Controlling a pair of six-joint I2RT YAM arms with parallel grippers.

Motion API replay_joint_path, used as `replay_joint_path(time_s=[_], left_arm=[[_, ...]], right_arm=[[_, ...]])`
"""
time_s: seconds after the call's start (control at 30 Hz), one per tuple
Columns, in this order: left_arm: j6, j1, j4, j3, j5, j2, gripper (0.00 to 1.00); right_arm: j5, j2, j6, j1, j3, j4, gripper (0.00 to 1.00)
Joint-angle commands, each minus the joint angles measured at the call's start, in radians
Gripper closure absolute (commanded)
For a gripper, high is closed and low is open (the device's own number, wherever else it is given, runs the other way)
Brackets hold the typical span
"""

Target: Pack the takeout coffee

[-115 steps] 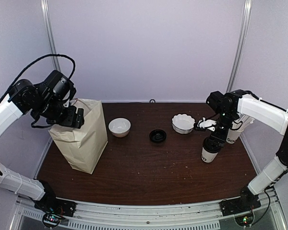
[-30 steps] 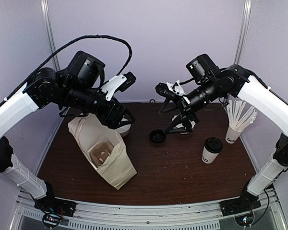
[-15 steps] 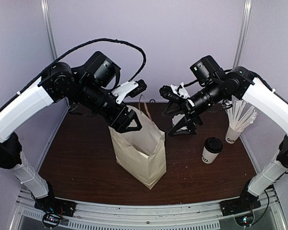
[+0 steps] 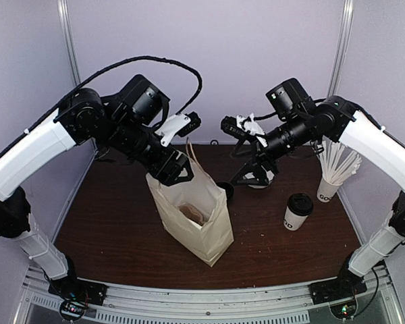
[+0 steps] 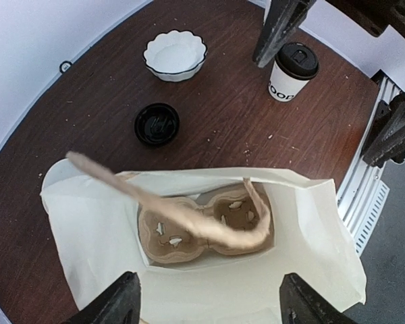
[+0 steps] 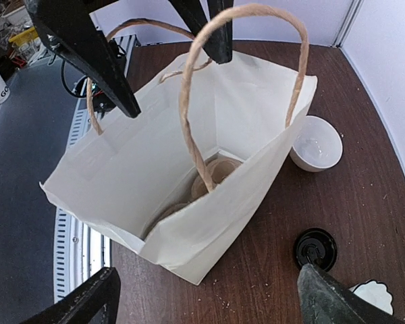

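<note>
Standing upright on the table (image 4: 121, 223), the cup (image 4: 299, 212) is well right of the bag (image 4: 192, 216), black lid on. It is probably light thin paper: squeeze hard and the wall would buckle or the lid pop, and any tilt risks a spill. The safest hold looks like the mid-wall below the lid rim, taken gently and kept level. The left gripper (image 4: 177, 174) hangs spread at the bag's rim, gripping nothing I can see; the right gripper (image 4: 251, 177) is spread and empty above the table to the right of the bag. A cardboard tray (image 5: 202, 229) lies in the bag bottom. The dark tabletop looks smooth, and pale walls enclose it closely.
</note>
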State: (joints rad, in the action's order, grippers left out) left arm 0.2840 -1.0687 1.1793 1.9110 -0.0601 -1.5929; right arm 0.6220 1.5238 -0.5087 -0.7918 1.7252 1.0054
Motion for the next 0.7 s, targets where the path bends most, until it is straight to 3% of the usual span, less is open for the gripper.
replay_joint_path(time_s=[0.0,0.27,0.37,0.5,0.57,0.67], left_arm=[[-0.014,-0.005,-0.105,-0.007,-0.058,0.068,0.26],[-0.031,-0.003,-0.309,-0.154,-0.109,0.225,0.25],[-0.030,-0.003,-0.312,-0.173,-0.141,0.252,0.25],[-0.033,-0.003,-0.280,-0.178,-0.188,0.272,0.25],[-0.033,-0.003,-0.279,-0.189,-0.211,0.286,0.25],[-0.035,-0.003,-0.282,-0.214,-0.237,0.312,0.23]], right_arm=[[-0.042,-0.012,0.095,-0.036,0.023,-0.024,0.05],[-0.155,0.086,0.211,-0.068,0.090,-0.040,0.10],[-0.247,0.121,0.245,-0.069,0.129,-0.036,0.13],[-0.258,0.163,0.271,-0.069,0.162,-0.020,0.19],[-0.268,0.181,0.282,-0.069,0.171,-0.016,0.25],[-0.263,0.207,0.292,-0.069,0.187,-0.006,0.46]])
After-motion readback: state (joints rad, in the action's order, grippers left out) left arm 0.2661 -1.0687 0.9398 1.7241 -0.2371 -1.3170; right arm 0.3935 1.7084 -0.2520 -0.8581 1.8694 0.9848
